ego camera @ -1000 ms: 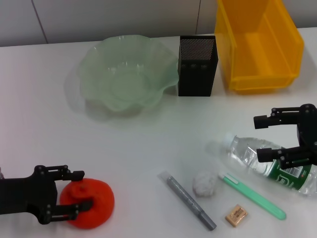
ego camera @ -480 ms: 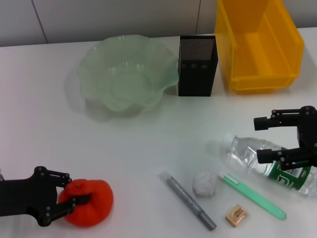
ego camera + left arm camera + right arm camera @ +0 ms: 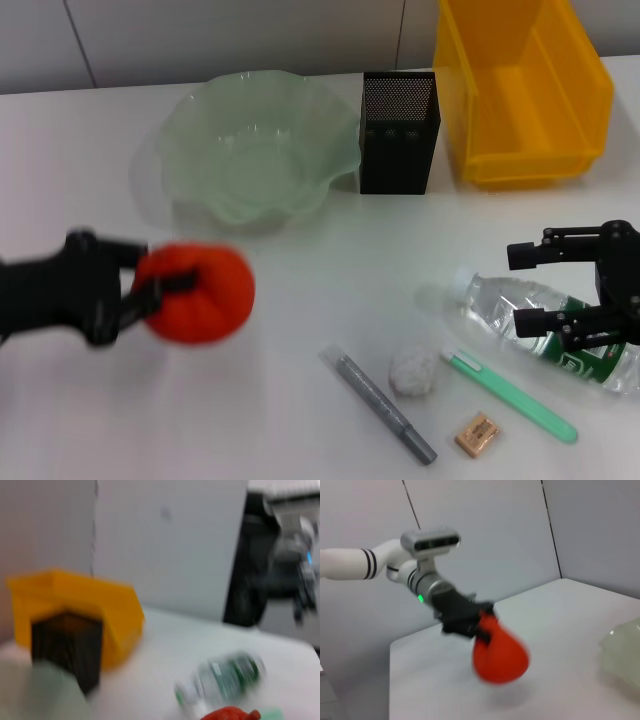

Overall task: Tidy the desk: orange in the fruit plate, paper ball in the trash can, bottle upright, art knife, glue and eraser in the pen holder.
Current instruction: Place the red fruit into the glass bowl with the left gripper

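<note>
My left gripper (image 3: 150, 285) is shut on the red-orange orange (image 3: 198, 294) and holds it above the table, in front of the pale-green fruit plate (image 3: 258, 152). In the right wrist view the orange (image 3: 499, 652) hangs from that gripper (image 3: 470, 622). The bottle (image 3: 545, 330) lies on its side at the right, with my right gripper (image 3: 530, 290) open well above it. The paper ball (image 3: 413, 370), a grey pen-like knife (image 3: 378, 403), a green stick (image 3: 510, 395) and the tan eraser (image 3: 477, 434) lie at the front. The black mesh pen holder (image 3: 398, 132) and yellow trash can (image 3: 522, 90) stand at the back.
The left wrist view shows the trash can (image 3: 75, 605), the pen holder (image 3: 67, 645), the lying bottle (image 3: 225, 677) and the orange's top (image 3: 230, 714). The table's white top (image 3: 80, 180) stretches bare to the left of the plate.
My left gripper has lifted the orange off the table and carried it up and toward the fruit plate. The right gripper has stayed almost still above the bottle.
</note>
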`<state>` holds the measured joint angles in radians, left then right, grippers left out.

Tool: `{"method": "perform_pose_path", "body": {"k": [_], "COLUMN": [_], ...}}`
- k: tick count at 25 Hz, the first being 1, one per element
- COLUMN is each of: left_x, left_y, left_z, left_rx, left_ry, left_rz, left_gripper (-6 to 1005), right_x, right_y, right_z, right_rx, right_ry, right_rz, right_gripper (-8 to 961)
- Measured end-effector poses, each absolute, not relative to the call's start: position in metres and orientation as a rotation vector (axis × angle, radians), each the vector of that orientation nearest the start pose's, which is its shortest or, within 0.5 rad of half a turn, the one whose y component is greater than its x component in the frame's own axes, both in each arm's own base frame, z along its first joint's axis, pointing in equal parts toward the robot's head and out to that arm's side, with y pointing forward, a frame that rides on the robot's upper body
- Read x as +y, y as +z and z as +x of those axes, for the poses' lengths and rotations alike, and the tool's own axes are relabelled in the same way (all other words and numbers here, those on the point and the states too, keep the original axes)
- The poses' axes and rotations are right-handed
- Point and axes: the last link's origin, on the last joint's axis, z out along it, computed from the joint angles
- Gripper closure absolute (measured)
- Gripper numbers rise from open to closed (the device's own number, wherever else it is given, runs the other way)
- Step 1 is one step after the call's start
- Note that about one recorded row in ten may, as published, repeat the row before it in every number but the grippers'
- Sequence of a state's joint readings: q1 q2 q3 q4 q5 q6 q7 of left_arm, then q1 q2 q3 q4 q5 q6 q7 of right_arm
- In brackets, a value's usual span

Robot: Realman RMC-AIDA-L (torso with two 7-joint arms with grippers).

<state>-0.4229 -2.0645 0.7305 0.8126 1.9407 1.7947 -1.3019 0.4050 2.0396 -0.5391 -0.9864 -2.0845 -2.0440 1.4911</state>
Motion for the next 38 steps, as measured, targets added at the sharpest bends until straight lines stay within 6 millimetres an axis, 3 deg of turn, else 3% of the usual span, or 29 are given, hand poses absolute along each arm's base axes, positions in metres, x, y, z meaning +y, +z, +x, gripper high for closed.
{"method": "perform_pose_path", "body": {"k": [5, 12, 14, 16, 26, 38], "left_x": [0.338, 0.403, 0.403, 0.427, 0.442, 0.447], "left_y": [0.032, 0.004, 0.004, -0.008, -0.026, -0.039], "left_z": [-0.23, -0.206, -0.206, -0.195, -0.187, -0.178], "left_rx": [-0.358, -0.498, -0.498, -0.524, -0.48, -0.473], "left_ry": [-0.856, -0.764, -0.764, -0.687, -0.565, -0.538], "left_rz": [-2.701, -2.546, -2.546, -2.479, -2.429, -2.393], "left_gripper": [860, 909, 923, 932, 939, 785], "right_x": [0.27, 0.273, 0.273, 0.273, 0.273, 0.272], "right_y": [0.074, 0.066, 0.064, 0.062, 0.062, 0.064], "right_z": [0.265, 0.257, 0.256, 0.255, 0.256, 0.257], "right_rx": [0.531, 0.516, 0.522, 0.531, 0.539, 0.543], "right_ry": [0.731, 0.736, 0.731, 0.721, 0.714, 0.707], "right_rz": [-2.906, -2.943, -2.956, -2.971, -2.971, -2.966], "right_gripper": [177, 177, 177, 177, 177, 177]}}
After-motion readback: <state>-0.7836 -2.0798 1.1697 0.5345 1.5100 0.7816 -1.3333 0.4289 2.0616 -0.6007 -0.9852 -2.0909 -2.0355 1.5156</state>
